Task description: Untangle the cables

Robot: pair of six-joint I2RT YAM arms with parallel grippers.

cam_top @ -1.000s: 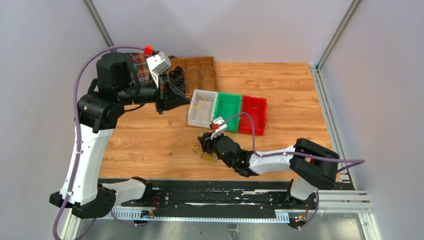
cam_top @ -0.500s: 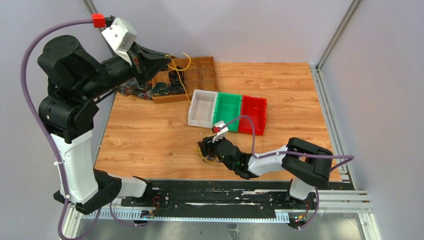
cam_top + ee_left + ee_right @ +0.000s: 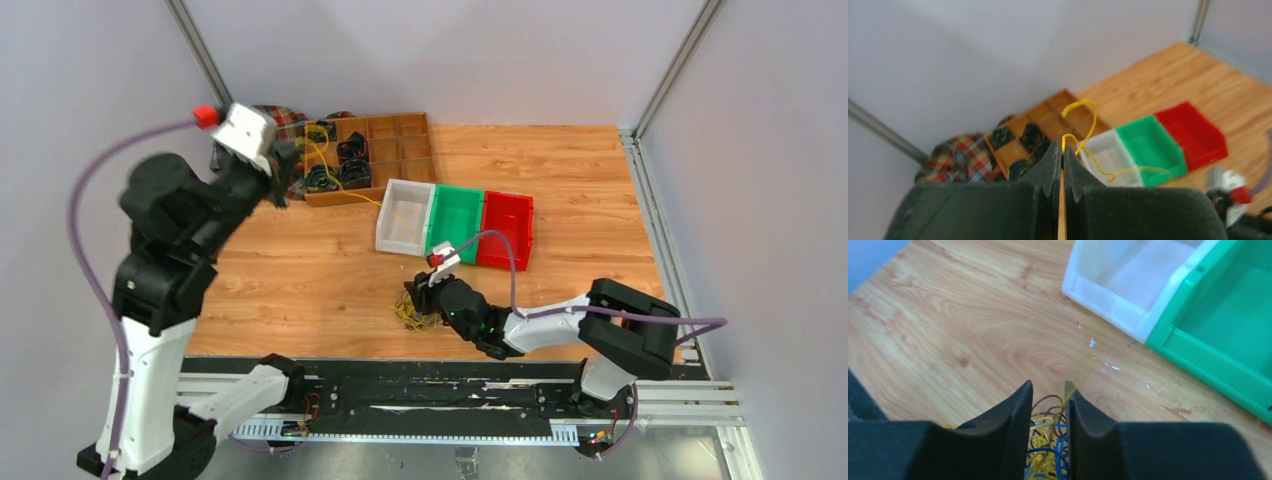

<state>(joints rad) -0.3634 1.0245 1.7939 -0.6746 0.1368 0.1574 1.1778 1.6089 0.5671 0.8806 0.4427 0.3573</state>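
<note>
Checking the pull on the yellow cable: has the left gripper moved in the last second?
Yes. The left gripper has swung left and away, from beside the white bin to the wooden tray's left end, fingers shut on the yellow cable.

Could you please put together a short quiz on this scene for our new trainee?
1. Multiple choice: what does the left gripper pinch? A) a yellow cable B) a blue cable C) the plaid cloth
2. True or false: the green bin sits between the white bin and the red bin.
3. Short answer: which gripper is low over the tangle of cables on the table?
Key: 1 A; 2 true; 3 the right gripper.
</note>
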